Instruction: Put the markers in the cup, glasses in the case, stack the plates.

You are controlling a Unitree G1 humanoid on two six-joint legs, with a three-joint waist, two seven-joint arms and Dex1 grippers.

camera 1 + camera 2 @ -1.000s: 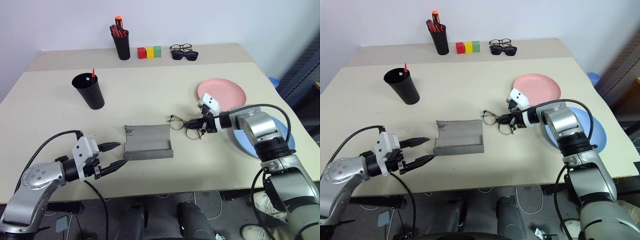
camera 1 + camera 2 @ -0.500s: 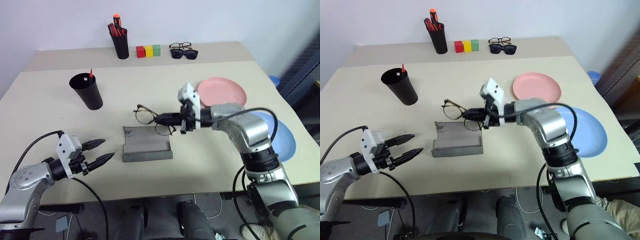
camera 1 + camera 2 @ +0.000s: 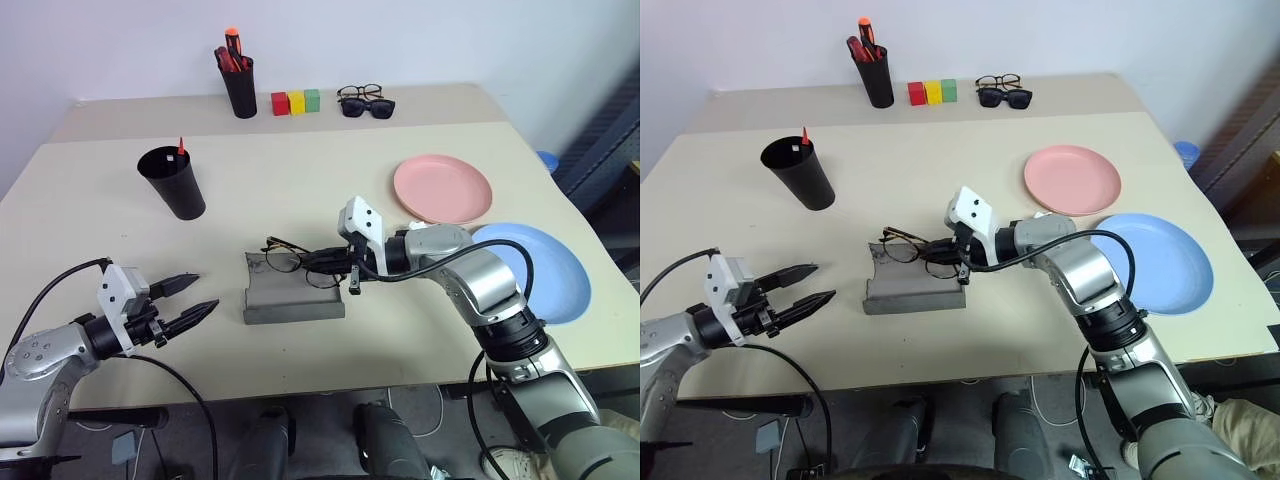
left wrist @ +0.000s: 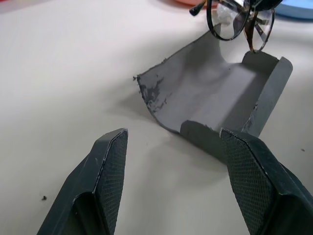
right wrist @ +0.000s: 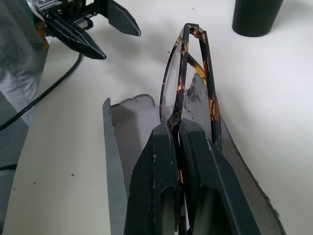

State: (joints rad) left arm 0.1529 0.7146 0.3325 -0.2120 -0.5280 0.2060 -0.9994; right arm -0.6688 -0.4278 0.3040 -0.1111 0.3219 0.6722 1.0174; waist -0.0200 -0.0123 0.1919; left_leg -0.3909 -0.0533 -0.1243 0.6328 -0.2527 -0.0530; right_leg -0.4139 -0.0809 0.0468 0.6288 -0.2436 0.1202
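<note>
Glasses-into-case step: right gripper (image 3: 347, 266), clamped on the thin wire-frame glasses (image 3: 285, 256), holds them over the open grey felt case (image 3: 295, 290). Left gripper (image 3: 190, 299) stands open and empty. Next, I judge, lower and release.

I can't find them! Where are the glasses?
In the head view, mid-table: the right pincer holds the glasses just over the open grey case.

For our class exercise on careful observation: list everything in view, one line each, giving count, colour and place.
glasses: one, thin dark frame, held over the case
case: one, grey, open, table centre
cup: one, black, far left, a red tip showing inside
plates: pink and blue, side by side at right
pen holder: one, black, back edge
blocks: three, red, yellow, green, back edge
spare glasses: two pairs, black, back edge
left tool: open, near the case
right tool: shut on the glasses
</note>
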